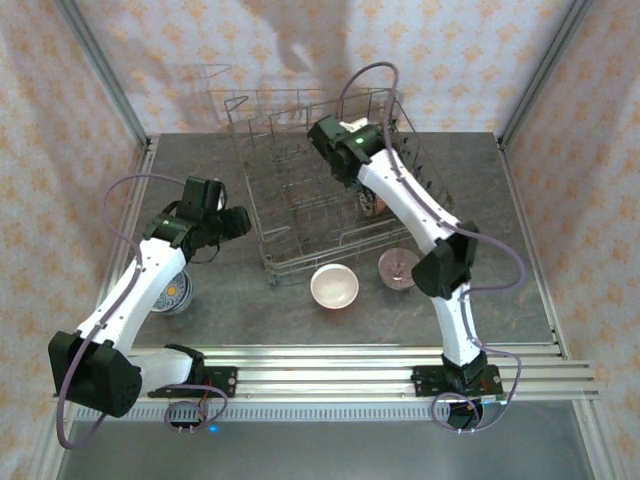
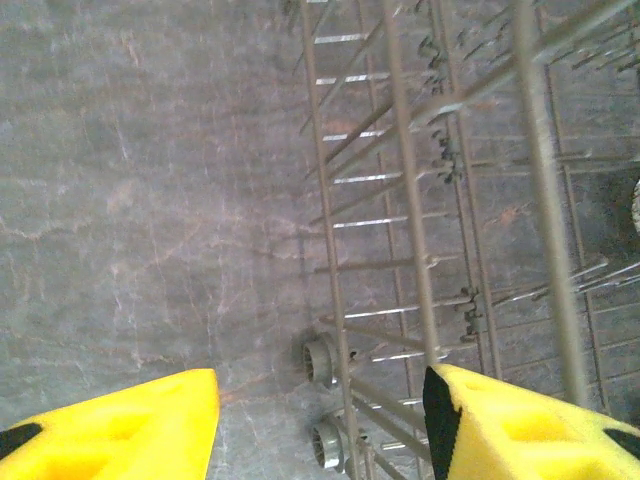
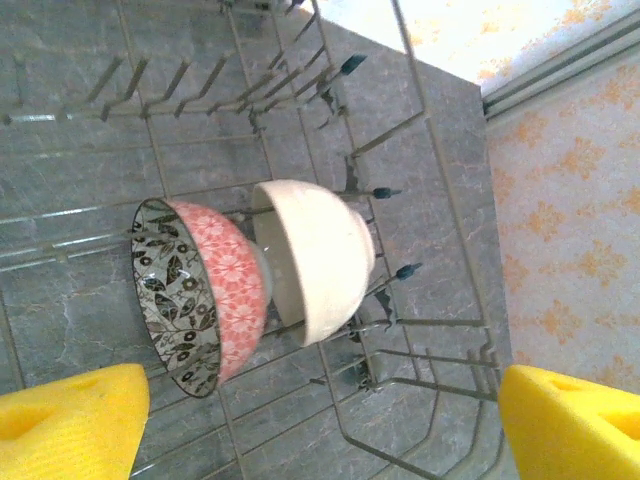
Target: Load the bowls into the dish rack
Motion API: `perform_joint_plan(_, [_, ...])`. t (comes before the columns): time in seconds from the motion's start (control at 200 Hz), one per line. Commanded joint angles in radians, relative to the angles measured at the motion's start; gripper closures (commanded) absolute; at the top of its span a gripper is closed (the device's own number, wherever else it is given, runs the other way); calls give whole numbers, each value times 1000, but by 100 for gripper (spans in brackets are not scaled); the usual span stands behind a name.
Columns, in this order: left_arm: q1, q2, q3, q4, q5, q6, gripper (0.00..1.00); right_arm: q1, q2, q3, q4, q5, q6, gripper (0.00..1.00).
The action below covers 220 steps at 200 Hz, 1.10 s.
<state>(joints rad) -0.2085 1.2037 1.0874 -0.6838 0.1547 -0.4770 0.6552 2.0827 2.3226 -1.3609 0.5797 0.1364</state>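
a: where is the dish rack (image 1: 300, 200) placed?
b: it is set on the grey bench (image 1: 520, 250), at the middle and toward the far side, as seen from the top camera.
a: what has been loaded into it?
b: 2 bowls are seen by the right wrist camera, stood on edge among the tines at the rack's right side. a pink floral bowl (image 3: 215, 300) with a dark leaf pattern inside is placed just beside a cream bowl (image 3: 325, 255).
a: how is the right tool held?
b: the right tool (image 3: 320, 425) is poised over those 2 bowls with its yellow fingers spread wide. nothing is gripped, and both bowls are kept apart from the fingers.
a: and the left tool?
b: the left tool (image 2: 320, 430) is held above the rack's left wall, near a corner where 2 small wheels are seen. its fingers are parted and nothing is gripped between them.
a: which bowls are found on the bench?
b: 3 are counted from the top camera. a pale pink bowl (image 1: 333, 286) is set mouth up just in front of the rack's near edge. a mauve bowl (image 1: 398, 268) is placed to its right, beside the right arm. a blue patterned bowl (image 1: 175, 292) is partly covered by the left arm.
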Motion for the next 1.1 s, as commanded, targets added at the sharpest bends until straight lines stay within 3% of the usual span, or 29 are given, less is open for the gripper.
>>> perform_joint_plan(0.0, [8,17,73,-42,-60,49,42,-21,-126,-86,46,-53,-39,11])
perform_joint_plan(0.53, [9,67,197,-40,-124,92,37,-287,-880,-1036,294,-451,117,30])
perform_joint_plan(0.836, [9,95,212,-43,-105,89,36,-333,-930,-1287,369,-609,169,40])
perform_joint_plan(1.096, [9,84,195,-49,-107,89,36,-336,-868,-1397,468,-694,204,45])
